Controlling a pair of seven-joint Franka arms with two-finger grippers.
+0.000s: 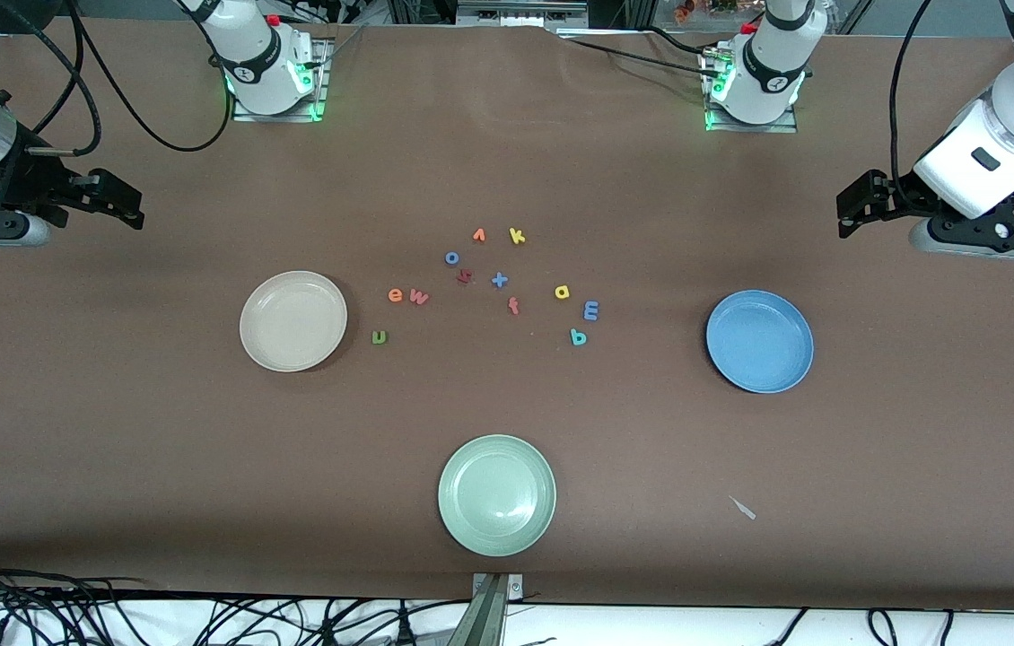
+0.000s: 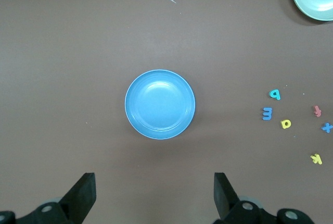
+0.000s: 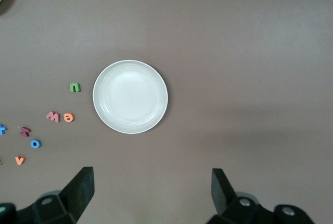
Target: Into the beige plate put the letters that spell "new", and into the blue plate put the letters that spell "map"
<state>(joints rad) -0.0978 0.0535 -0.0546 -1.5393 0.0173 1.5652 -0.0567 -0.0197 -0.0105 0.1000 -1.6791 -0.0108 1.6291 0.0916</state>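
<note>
the beige plate sits on the brown tabletop toward the right arm's end, bare inside. just beside it lies the green n, with the orange e and pinkish-red w side by side a little farther from the front camera than the n.

the blue plate sits toward the left arm's end, also bare — the yellow a, light blue m and teal p lie clustered between it and the beige plate, nearer the blue one.

the right gripper hangs over the tabletop near the beige plate, fingers apart, holding nothing. the left gripper hangs near the blue plate, fingers apart too — nothing between them.

a pale green plate lies nearest the front camera.
</note>
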